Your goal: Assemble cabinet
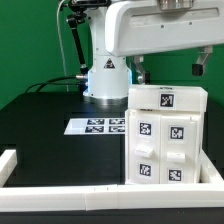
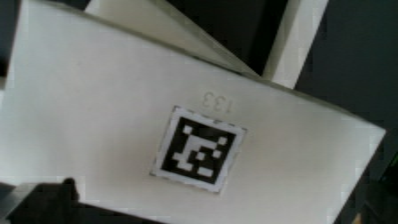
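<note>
Black surface (image 1: 40, 120) carries our white plastic tagged cabinet (image 1: 165, 135), pressed against the long low white rail (image 1: 100, 194); fingers (image 1: 170, 68) released (spread above), so we descend squarely.

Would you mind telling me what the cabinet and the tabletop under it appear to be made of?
The cabinet looks like white plastic with a smooth matte finish: uniform colour, straight crisp edges, printed black-and-white tags stuck on. The tabletop looks like a black matte sheet or cloth, dull and without glare; which of the two is unclear.
</note>
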You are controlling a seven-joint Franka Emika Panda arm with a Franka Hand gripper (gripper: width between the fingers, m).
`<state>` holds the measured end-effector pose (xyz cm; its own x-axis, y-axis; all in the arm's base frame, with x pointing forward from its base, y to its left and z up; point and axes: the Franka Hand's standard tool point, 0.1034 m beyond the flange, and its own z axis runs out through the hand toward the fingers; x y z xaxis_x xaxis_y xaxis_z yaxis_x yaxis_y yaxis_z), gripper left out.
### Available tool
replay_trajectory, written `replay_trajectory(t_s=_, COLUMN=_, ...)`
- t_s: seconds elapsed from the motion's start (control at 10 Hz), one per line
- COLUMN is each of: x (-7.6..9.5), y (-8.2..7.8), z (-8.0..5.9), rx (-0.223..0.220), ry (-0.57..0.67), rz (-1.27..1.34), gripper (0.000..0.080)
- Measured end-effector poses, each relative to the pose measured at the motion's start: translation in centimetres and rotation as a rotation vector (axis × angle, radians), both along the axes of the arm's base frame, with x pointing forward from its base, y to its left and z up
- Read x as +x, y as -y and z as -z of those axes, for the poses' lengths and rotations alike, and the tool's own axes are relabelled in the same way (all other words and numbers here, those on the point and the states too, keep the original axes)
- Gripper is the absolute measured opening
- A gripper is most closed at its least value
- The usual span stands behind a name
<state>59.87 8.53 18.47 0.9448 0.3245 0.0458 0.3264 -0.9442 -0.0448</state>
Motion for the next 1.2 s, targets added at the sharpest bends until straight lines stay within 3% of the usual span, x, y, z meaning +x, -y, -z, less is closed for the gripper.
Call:
replay_trajectory(t_s=0.2, x=0.0, y=0.0, z=0.0, rx=-0.004, ry=0.006, rz=-0.118, gripper=0.0797)
replay_trajectory(t_s=0.8, x=-0.4, y=0.2, z=1.1, rx=-0.072, ry=0.018, rz=-0.823, gripper=0.0797)
replay_trajectory(t_s=1.2, x=-0.3, y=0.4, z=2.4, rx=-0.083, ry=0.015, rz=-0.976, gripper=0.0797)
